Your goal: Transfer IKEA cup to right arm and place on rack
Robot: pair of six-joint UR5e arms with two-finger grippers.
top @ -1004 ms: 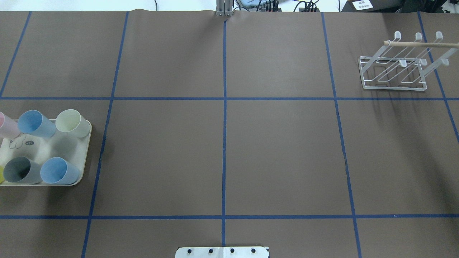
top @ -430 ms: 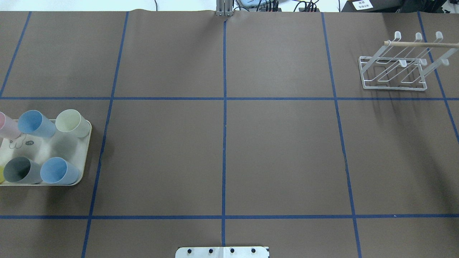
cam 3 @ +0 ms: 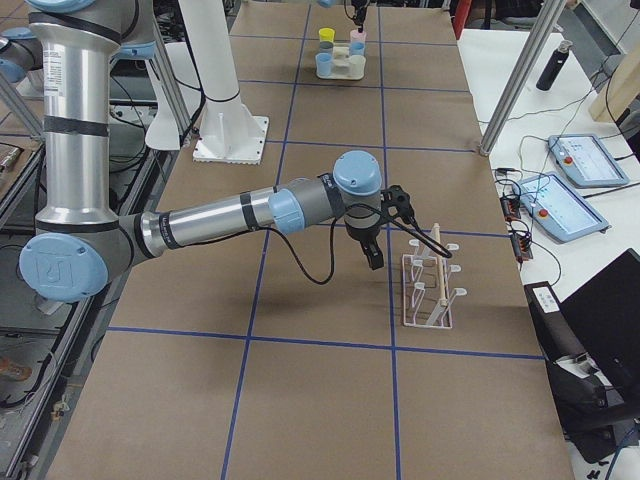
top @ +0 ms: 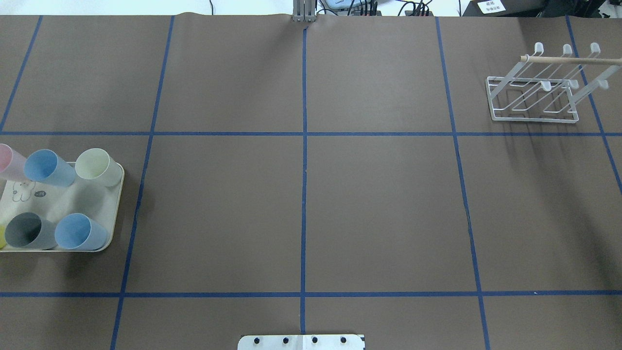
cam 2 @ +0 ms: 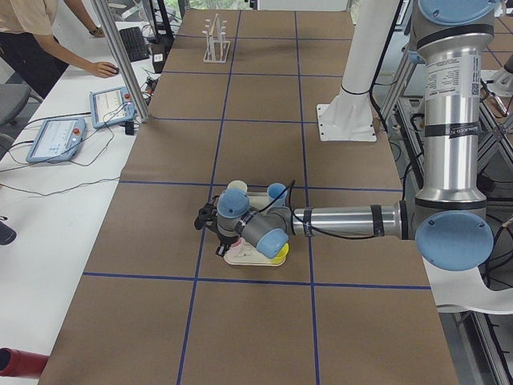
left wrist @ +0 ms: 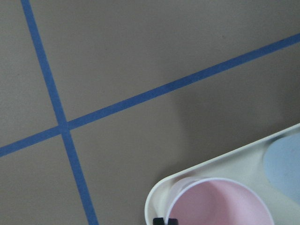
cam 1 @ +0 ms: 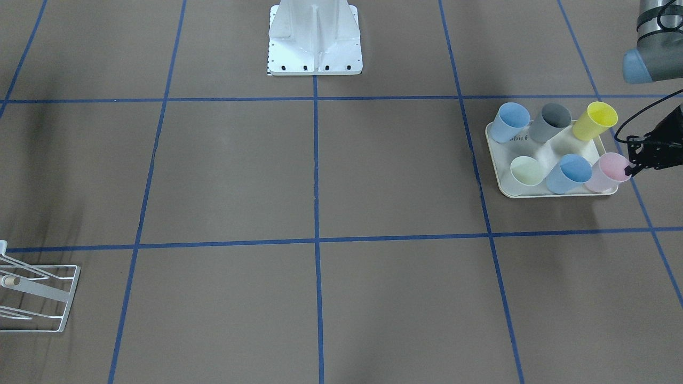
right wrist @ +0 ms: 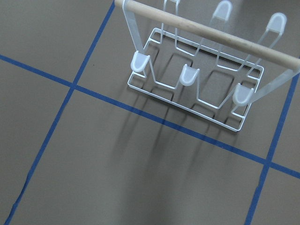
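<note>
Frame right: my left fingers [cam 1: 630, 168] pinch the pale pink plastic cup [cam 1: 604, 177] by its rim on the cream tray [cam 1: 552, 149], and lifting it clear looks next. My right fingers [cam 3: 373, 258], near the white wire rack [cam 3: 428, 292], are open.

You see one rounded corner of a cream tray [left wrist: 151, 200]. A pink cup [left wrist: 220, 206] stands just inside that corner, mouth facing you, with part of a blue cup [left wrist: 284, 164] further inside the tray. Outside the tray, two blue tape lines [left wrist: 63, 127] cross on the brown table [left wrist: 140, 47].
</note>
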